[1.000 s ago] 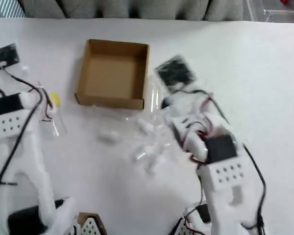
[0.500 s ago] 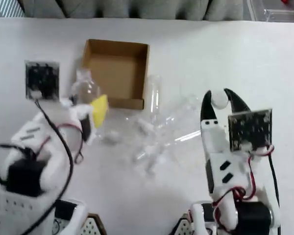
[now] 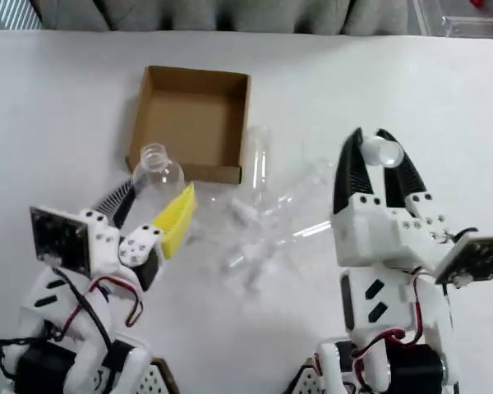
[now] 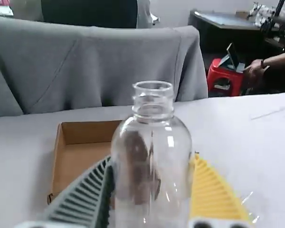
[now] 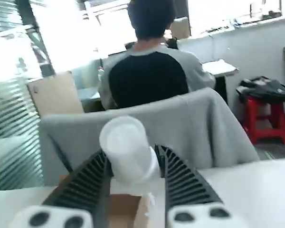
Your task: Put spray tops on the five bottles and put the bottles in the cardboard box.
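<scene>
- Plastic bottle (image 3: 156,170), clear and upright, is clamped in the left gripper (image 3: 161,189), right by the cardboard box (image 3: 194,77) at its 7 o'clock
- right gripper (image 3: 373,144) is pinching a white spray top (image 3: 381,152), off at the box's 3 o'clock

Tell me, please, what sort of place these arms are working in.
Probably an office or lab workroom: window blinds, a desk and a red stool lie beyond the white table, which holds the cardboard box.
</scene>
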